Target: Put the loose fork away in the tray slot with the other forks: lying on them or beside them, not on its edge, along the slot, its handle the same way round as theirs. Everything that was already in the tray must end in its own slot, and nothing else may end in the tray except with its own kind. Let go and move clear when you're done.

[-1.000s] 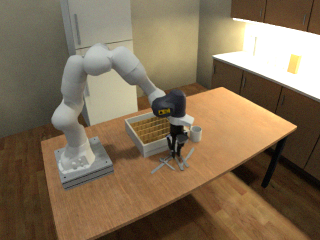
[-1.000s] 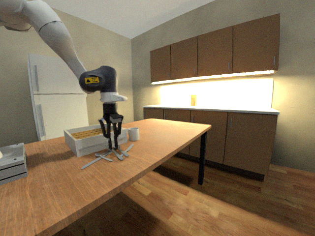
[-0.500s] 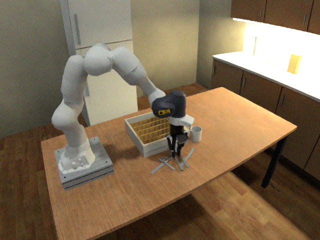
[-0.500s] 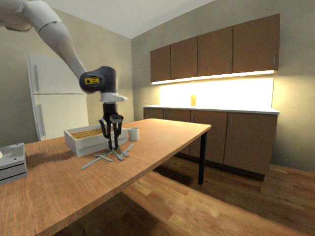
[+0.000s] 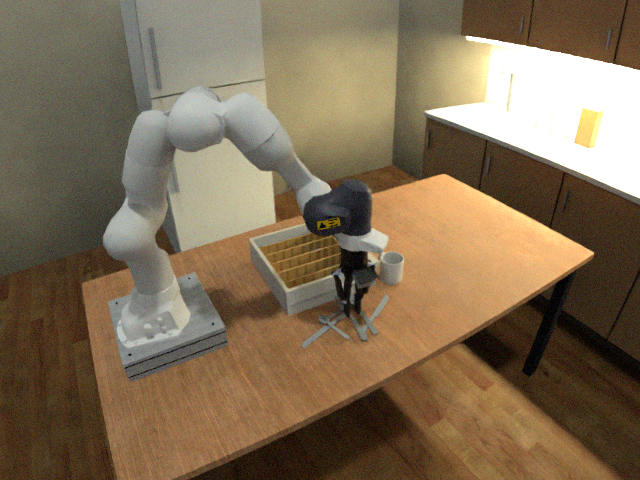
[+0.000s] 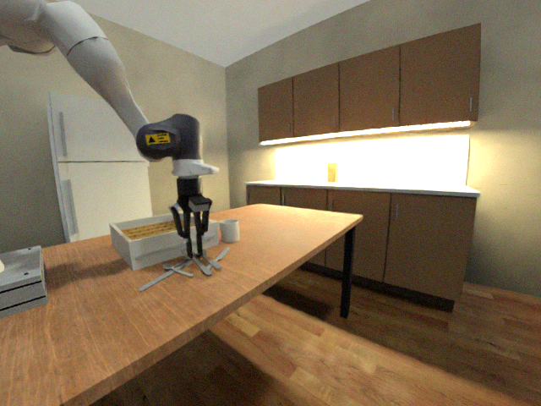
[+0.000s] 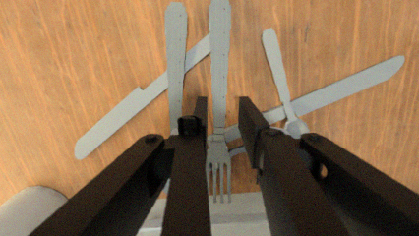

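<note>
The loose fork [image 7: 219, 74] [image 5: 358, 329] [image 6: 204, 267] lies flat on the table in a crossed pile of cutlery. Its tines point at the white tray [image 5: 268, 281] [image 6: 144, 253] [image 7: 246, 212] and its handle points away from it. My gripper [image 7: 222, 111] [image 5: 350, 310] [image 6: 194, 255] hangs straight down over the fork's neck. Its fingers are partly closed, one on each side of the neck, with a gap showing on both sides. The tray has wooden dividers. Its compartments look empty.
Two knives [image 7: 123, 115] [image 7: 344, 84], a spoon [image 7: 277, 64] and one more flat handle [image 7: 175, 59] lie crossed around the fork. A white mug [image 5: 391, 267] [image 6: 229, 230] [image 7: 29, 211] stands beside the tray's corner. The arm's base [image 5: 165, 330] sits at the table's left.
</note>
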